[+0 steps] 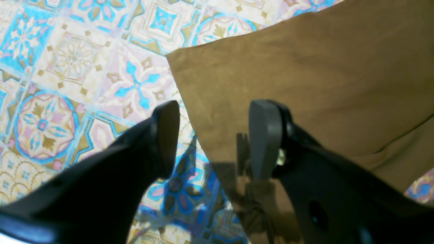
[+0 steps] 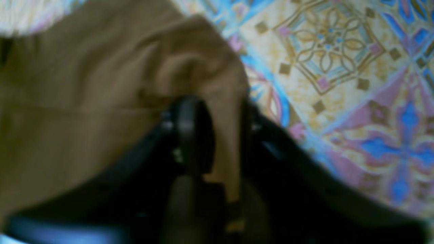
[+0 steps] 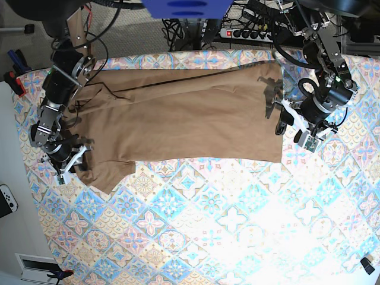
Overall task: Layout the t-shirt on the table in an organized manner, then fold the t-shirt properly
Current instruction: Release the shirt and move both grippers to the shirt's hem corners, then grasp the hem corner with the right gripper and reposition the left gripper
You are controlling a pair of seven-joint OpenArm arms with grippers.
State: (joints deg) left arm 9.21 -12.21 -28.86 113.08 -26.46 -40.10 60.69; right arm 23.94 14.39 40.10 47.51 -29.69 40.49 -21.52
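The tan-brown t-shirt lies spread across the far half of the table, sleeve end toward the left of the base view. My left gripper is open well above the cloth. The t-shirt has its side edge running between the fingers, one finger over fabric and the other over bare tablecloth. In the base view this left gripper sits at the shirt's right edge. My right gripper is closing on a raised fold of the t-shirt. That right gripper is at the lower left sleeve.
A power strip with cables runs along the table's far edge. A red clamp sits at the left edge, and a small dark object lies at the front right corner. A white controller lies on the floor at left.
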